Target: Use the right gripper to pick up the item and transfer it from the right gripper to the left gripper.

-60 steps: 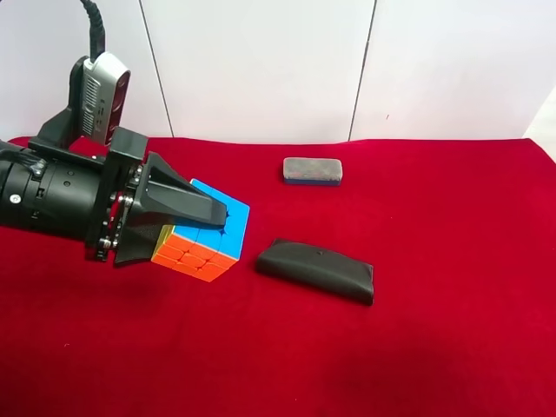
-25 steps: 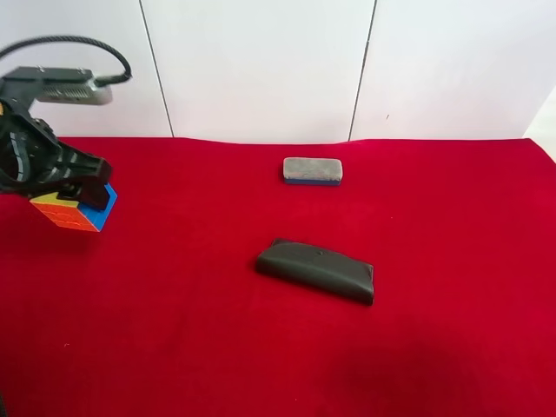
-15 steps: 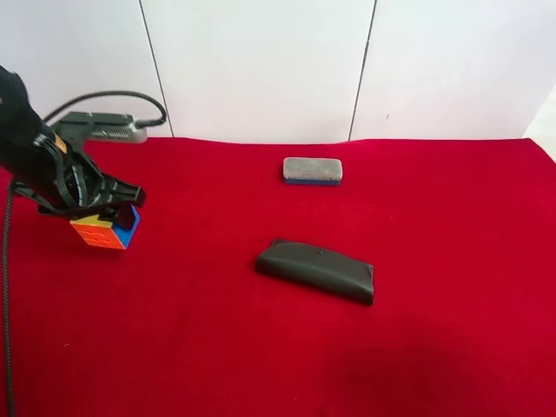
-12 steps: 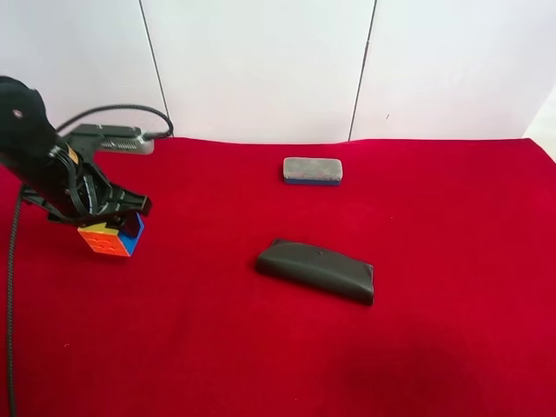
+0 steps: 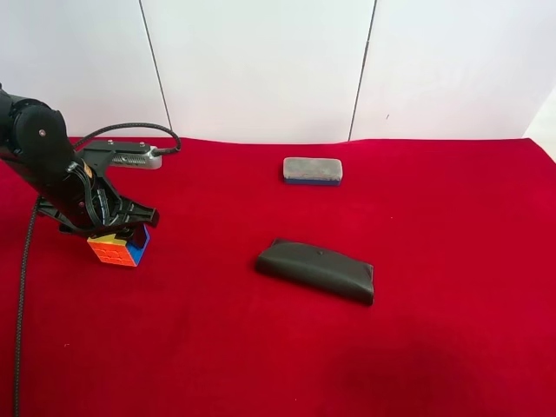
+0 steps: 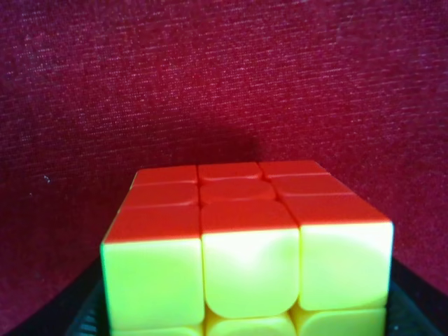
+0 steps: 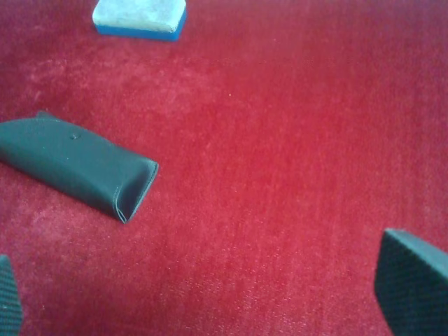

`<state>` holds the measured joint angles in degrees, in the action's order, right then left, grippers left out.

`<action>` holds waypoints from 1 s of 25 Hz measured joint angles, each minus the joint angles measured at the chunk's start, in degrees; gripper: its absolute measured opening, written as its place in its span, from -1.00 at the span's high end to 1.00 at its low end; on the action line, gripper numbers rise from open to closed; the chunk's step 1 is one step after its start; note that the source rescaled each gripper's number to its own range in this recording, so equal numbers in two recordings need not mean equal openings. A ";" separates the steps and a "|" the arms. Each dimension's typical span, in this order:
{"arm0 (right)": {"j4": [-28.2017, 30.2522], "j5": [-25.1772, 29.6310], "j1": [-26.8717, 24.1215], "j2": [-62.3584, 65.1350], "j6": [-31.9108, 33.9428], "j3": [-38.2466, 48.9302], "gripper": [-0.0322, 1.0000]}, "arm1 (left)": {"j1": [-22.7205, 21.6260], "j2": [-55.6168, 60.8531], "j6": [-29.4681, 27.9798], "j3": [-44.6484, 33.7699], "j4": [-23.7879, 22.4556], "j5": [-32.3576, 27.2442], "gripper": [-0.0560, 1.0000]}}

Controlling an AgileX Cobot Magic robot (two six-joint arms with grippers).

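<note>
**A:** Your left gripper (image 5: 111, 233), the black claw under the silver-grey camera box, points down at the red velvet cloth (image 5: 347, 365), clamped on the glossy plastic puzzle cube (image 5: 118, 249), which is low over the cloth or on it; can't tell which.

**B:** And your right gripper (image 7: 203, 290)?

**A:** Spread wide, holding nothing; just textured black fingertips (image 7: 409, 280) hovering near the matte, long dark soft case (image 7: 73, 164). The fuzzy grey-topped eraser block (image 7: 140, 15) with a blue base lies beyond it.

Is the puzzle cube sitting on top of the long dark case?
No, the puzzle cube is in the left gripper over bare red cloth, well apart from the long dark case.
</note>
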<state>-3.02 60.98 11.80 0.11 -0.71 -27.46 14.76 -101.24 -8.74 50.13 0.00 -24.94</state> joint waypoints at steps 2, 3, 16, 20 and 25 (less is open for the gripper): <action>0.00 0.00 0.00 0.00 0.00 0.00 -1.00 | 0.00 0.00 0.00 0.05 0.00 -0.05 0.87; 0.00 0.00 0.00 0.00 0.00 0.00 -1.00 | 0.00 0.00 0.00 0.12 0.00 -0.05 0.74; -0.04 0.00 0.00 0.00 0.04 0.00 -1.00 | 0.00 0.80 0.00 1.01 0.00 -5.02 -0.99; -0.04 0.00 0.00 0.00 0.04 0.00 -1.00 | 0.00 4.42 0.12 4.35 0.00 -14.80 -0.99; -0.04 0.00 0.00 0.00 0.04 0.00 -1.00 | 0.00 12.57 0.46 7.43 0.00 -24.73 -0.99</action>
<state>-3.06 60.98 11.80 0.11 -0.67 -27.46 14.76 -88.67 -8.28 57.56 0.00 -49.67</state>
